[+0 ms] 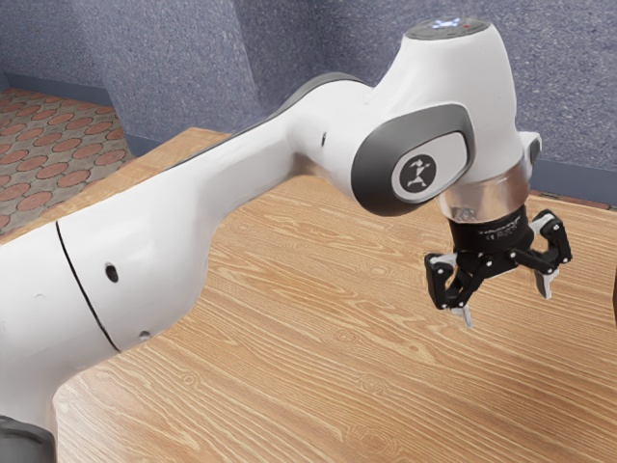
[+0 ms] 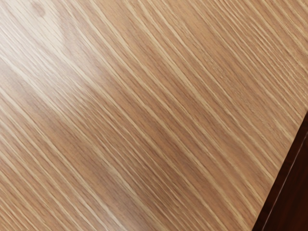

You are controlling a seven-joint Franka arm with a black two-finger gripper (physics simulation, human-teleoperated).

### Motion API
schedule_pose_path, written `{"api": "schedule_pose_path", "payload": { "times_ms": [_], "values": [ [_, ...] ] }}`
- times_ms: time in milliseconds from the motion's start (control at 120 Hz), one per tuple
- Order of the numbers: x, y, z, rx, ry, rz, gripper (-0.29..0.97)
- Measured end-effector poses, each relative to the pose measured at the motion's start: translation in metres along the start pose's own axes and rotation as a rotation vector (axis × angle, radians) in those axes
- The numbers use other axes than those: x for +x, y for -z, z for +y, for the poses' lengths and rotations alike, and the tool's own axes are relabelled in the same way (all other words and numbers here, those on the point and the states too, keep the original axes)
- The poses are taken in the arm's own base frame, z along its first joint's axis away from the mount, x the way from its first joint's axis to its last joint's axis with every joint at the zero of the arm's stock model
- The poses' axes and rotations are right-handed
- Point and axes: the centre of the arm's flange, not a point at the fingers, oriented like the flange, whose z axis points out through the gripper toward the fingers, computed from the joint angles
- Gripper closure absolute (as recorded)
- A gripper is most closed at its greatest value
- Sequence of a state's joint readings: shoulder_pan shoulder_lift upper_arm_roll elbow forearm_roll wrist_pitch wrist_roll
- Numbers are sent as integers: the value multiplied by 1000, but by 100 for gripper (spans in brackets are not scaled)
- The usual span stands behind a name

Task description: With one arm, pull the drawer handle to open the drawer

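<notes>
Jaws hanging wide, gripping nothing, over wooden surface [image 1: 318, 328] | dark cabinet edge [image 2: 288, 195] lying beyond them, toward exterior view's right | drawer handle awaiting approach

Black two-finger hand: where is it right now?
In the exterior view, the black two-finger hand hangs open above the light wooden table, toward the exterior view's right, near a dark brown panel edge.

Light wooden table [image 1: 318, 328] before speckled blue-grey walls [image 1: 174, 48]; red patterned floor [image 1: 48, 145] beside it
</notes>
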State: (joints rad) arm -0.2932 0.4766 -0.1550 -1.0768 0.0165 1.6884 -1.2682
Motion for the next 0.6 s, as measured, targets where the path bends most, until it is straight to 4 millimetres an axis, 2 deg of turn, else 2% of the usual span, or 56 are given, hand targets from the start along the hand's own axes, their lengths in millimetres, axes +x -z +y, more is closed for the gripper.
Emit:
{"api": "schedule_pose_path", "payload": {
  "times_ms": [92,292,600],
  "values": [
    [-2,-17,12,-35,-41,-8,0],
    [-1,-2,28,-146,-101,19,0],
    [-8,-4,40,-219,-188,41,1]
  ]
}}
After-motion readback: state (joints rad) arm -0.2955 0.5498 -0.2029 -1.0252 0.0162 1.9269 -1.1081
